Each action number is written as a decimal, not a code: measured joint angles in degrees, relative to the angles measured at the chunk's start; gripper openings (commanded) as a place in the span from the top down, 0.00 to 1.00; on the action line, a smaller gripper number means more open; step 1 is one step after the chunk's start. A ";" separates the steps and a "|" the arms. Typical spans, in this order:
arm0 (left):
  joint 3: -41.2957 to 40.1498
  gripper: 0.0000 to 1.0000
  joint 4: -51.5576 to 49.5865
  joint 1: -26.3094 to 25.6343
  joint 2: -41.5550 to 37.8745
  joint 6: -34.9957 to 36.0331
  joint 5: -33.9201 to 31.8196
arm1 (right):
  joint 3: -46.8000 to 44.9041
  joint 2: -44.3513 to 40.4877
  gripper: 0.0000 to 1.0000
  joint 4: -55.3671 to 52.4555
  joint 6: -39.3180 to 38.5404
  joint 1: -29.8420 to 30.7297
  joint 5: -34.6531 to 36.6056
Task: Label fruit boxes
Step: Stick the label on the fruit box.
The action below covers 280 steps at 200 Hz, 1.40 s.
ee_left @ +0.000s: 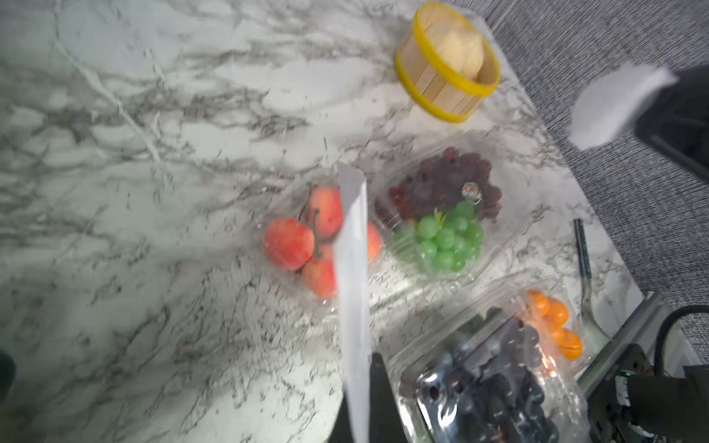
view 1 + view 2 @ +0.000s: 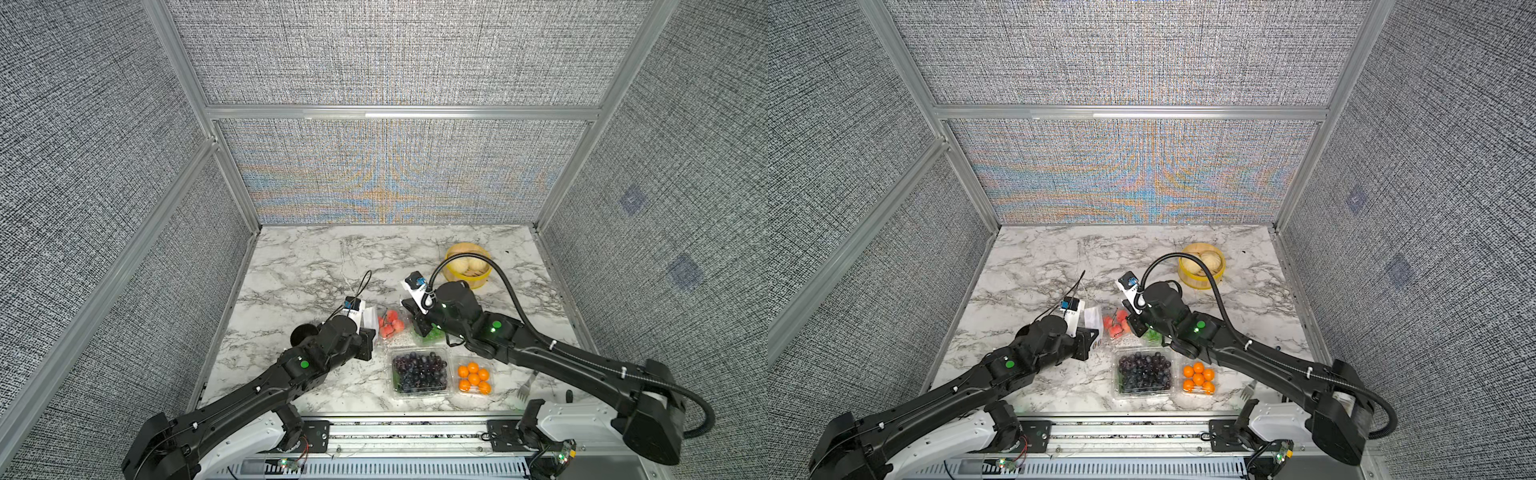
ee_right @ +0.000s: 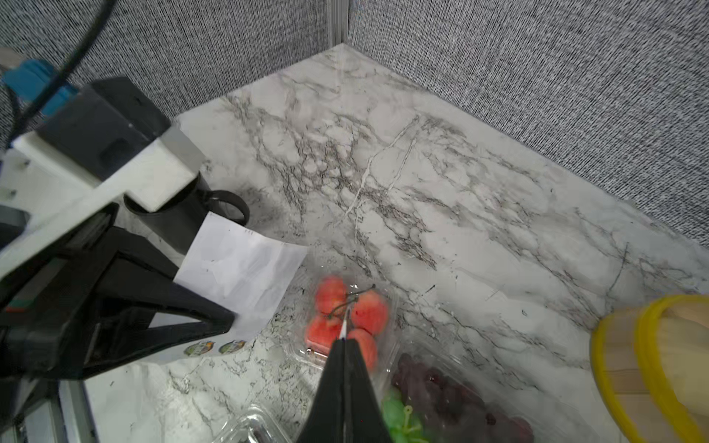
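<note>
Four clear fruit boxes sit together on the marble table. The red-fruit box [image 2: 390, 326] [image 3: 330, 295] is the far left one. Beside it, the purple and green grapes [image 1: 441, 218] are partly under my right arm in both top views. Dark grapes [image 2: 419, 372] and small oranges [image 2: 473, 377] are nearer the front. My left gripper [image 1: 364, 383] is shut on the white sticker sheet [image 3: 238, 276] [image 2: 370, 320], held upright just left of the red-fruit box. My right gripper [image 3: 345, 341] is shut on a thin white sticker [image 3: 346, 326] above the red-fruit box.
A round yellow bamboo steamer [image 2: 465, 262] with pale buns stands at the back right. A fork [image 2: 527, 386] lies near the front right edge beside the oranges. Grey fabric walls close in the table on three sides.
</note>
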 measured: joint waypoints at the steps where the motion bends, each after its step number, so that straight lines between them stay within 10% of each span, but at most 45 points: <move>1: -0.11 0.99 -0.22 0.02 -0.07 -0.20 -0.07 | 0.33 0.37 1.00 -0.37 -0.09 0.00 -0.04; 136: -6.03 0.92 -3.54 3.82 2.36 -4.48 4.96 | 16.83 26.75 1.00 -14.45 -3.41 1.75 5.27; 280: -6.82 0.81 -4.57 4.52 5.01 -4.24 3.19 | 21.46 33.38 1.00 -19.78 -3.56 2.29 4.35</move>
